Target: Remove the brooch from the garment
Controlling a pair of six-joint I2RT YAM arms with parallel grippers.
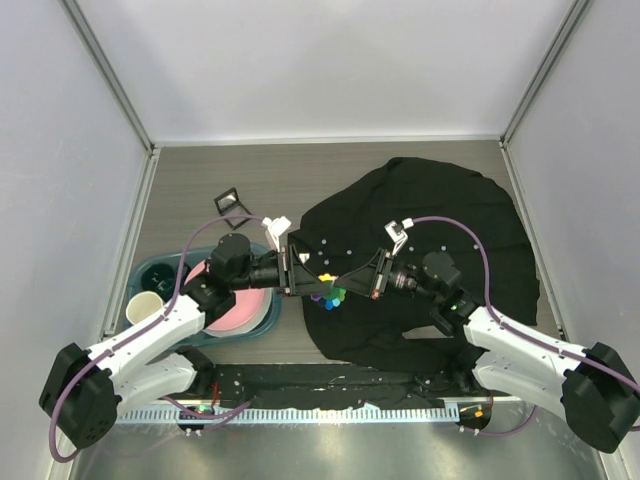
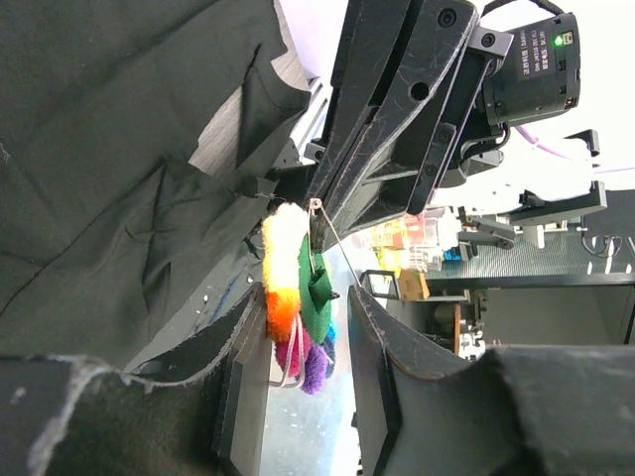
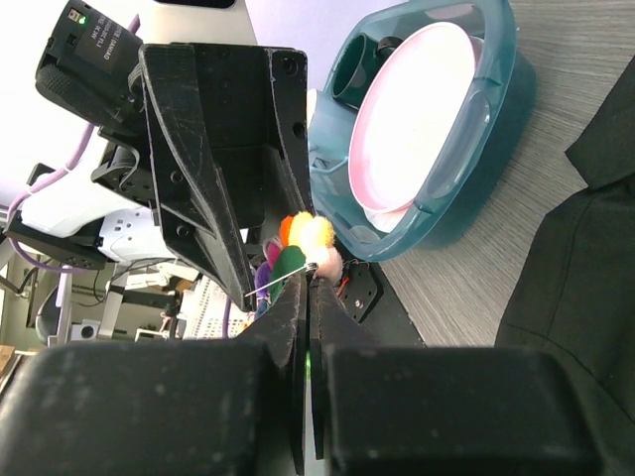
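The brooch, a fluffy flower of red, orange, yellow, green, blue and purple petals, hangs in the air above the near left edge of the black garment. My right gripper is shut on the brooch's top edge by its pin. Its thin metal pin stands open. My left gripper is open, with the brooch between its jaws and close to one finger. The garment lies spread on the table's right half, and also shows in the left wrist view.
A teal basin holding a pink plate sits left of the garment, also in the right wrist view. A pale cup stands by its near-left side. A small black clip lies behind it. Grey walls enclose the table.
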